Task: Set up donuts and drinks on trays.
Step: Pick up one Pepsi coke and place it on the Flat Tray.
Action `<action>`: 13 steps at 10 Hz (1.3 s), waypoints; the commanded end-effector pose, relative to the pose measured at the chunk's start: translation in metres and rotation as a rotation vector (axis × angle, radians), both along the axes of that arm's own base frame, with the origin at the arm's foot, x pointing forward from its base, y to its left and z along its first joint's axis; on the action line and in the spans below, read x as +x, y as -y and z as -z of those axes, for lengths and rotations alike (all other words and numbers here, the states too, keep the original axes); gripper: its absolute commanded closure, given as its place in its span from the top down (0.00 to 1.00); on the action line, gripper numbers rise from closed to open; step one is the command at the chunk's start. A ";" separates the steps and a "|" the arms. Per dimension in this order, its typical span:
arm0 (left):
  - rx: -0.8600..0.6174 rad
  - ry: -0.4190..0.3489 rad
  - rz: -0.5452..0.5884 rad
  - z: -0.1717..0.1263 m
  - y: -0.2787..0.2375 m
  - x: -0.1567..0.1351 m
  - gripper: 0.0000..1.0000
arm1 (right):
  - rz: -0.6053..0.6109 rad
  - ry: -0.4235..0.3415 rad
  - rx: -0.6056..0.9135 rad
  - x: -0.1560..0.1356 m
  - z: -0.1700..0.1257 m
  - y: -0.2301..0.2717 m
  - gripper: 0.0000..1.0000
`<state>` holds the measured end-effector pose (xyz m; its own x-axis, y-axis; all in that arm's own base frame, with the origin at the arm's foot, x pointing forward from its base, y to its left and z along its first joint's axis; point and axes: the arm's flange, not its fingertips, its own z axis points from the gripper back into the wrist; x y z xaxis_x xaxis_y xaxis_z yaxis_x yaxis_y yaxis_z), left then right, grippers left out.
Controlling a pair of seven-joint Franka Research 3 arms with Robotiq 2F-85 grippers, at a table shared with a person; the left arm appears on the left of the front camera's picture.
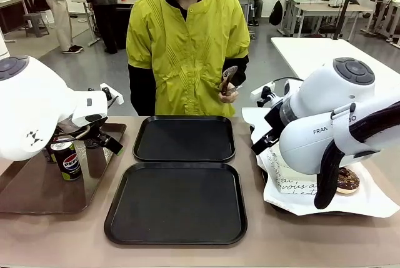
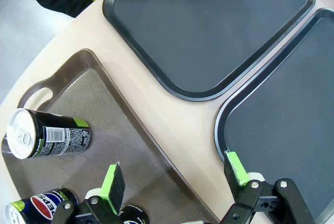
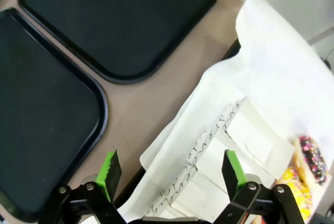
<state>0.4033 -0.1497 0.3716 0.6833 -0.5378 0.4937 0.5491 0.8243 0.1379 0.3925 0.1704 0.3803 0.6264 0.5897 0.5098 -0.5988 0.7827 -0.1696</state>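
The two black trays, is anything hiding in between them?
No, only a thin strip of bare table separates the far tray and the near tray, clearest in the left wrist view.

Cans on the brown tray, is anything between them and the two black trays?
Nothing visible. A strip of bare table separates the brown tray from the black trays, and the left gripper hangs open above the cans.

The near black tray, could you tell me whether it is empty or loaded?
Empty: the near black tray shows only bare black surface inside its rim.
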 end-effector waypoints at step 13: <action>-0.351 -0.364 0.104 -0.113 -0.030 -0.076 1.00 | 0.051 -0.403 0.371 -0.137 -0.129 0.037 1.00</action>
